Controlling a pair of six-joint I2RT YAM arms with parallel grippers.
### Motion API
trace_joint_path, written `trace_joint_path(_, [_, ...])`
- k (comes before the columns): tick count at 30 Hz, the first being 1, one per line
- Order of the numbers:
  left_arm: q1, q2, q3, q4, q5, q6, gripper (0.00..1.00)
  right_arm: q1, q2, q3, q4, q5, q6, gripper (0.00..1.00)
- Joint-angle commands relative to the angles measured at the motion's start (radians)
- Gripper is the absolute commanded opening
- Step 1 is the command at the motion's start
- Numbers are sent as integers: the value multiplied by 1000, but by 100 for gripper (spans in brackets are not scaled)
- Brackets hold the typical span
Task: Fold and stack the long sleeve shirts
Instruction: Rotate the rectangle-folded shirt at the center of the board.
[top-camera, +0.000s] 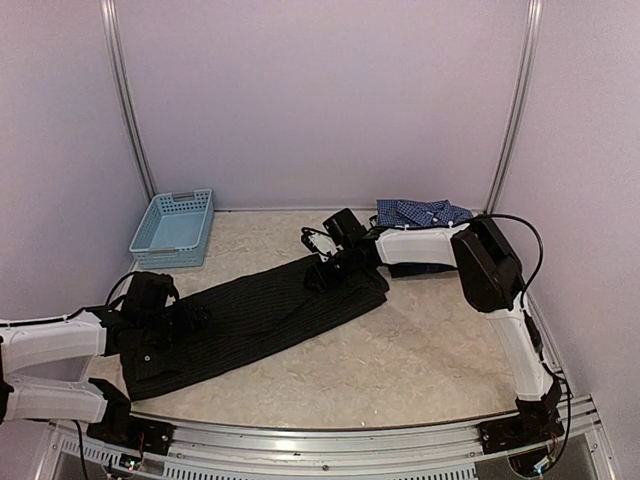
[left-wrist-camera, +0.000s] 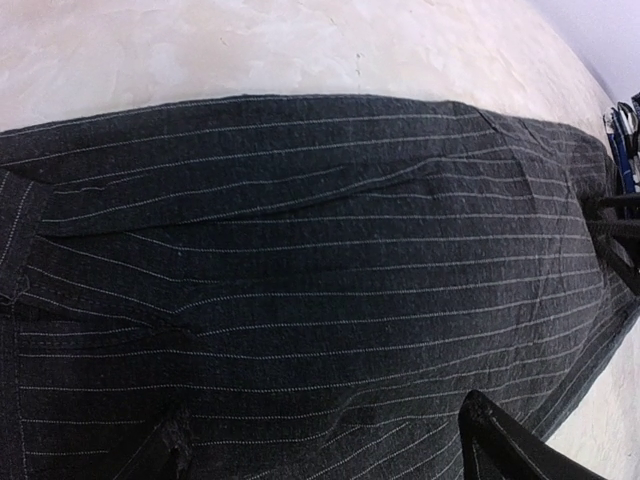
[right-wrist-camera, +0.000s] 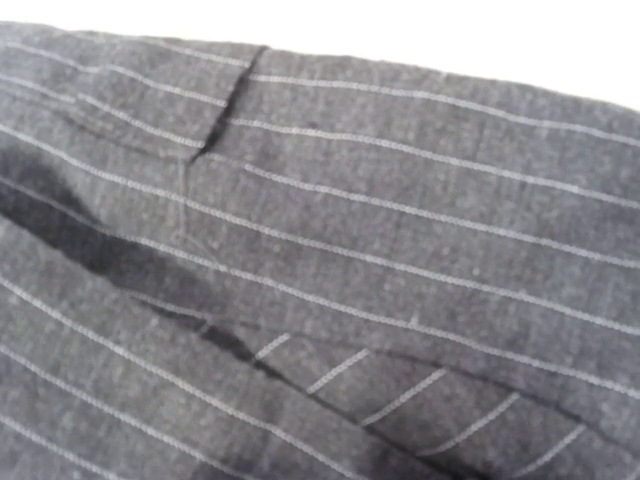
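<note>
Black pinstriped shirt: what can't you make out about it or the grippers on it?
- Right gripper: open or shut unclear; right wrist view shows only cloth, top view too small.
- Black shirt: near-left end hidden under left arm, top view.
- Blue checked shirt: near part hidden behind right arm, top view.

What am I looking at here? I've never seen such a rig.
A robot's left arm and right arm, bolted to a table, each end in a two-finger gripper. The wide picture looks down from above; the close-ups come from wrist cameras. A black pinstriped shirt lies stretched out; a folded blue checked shirt and light blue basket sit farther back. The left gripper is open over one end of the black shirt; the right gripper is at the other end, grip unclear.
</note>
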Motion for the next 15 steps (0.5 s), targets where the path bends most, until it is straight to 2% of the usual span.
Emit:
trace_joint_path(1, [0,-27,-6,-8,22,21,87,-6,156,126,-147,49,-80,59])
trace_joint_path(7, [-16,-21,41,-11,51,59,87,-78,239,293,-176,133,-121,59])
trace_joint_path(15, [-82,0,67,59,98,117,88,-136,195,335,-58,174,-220,63])
